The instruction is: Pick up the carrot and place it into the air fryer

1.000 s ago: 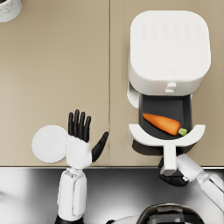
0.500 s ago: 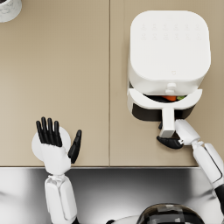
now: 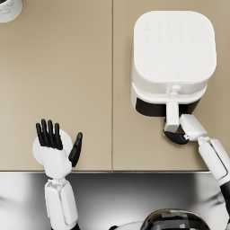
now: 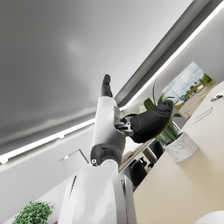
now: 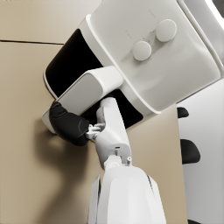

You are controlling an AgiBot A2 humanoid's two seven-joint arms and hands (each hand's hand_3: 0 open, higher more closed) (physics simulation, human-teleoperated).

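right fingers (image 3: 176,137) wrapped on air fryer (image 3: 173,54) handle (image 3: 171,114); left fingers (image 3: 47,134) spread, empty; carrot unseen.

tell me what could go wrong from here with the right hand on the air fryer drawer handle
1. The right hand holds only the outer end of the drawer handle, so it might slip off before the drawer seats fully, though the drawer already looks flush.
2. Pushing harder could slide the whole air fryer back along the counter.
3. The carrot is out of sight inside, so a jam against it could not be seen.
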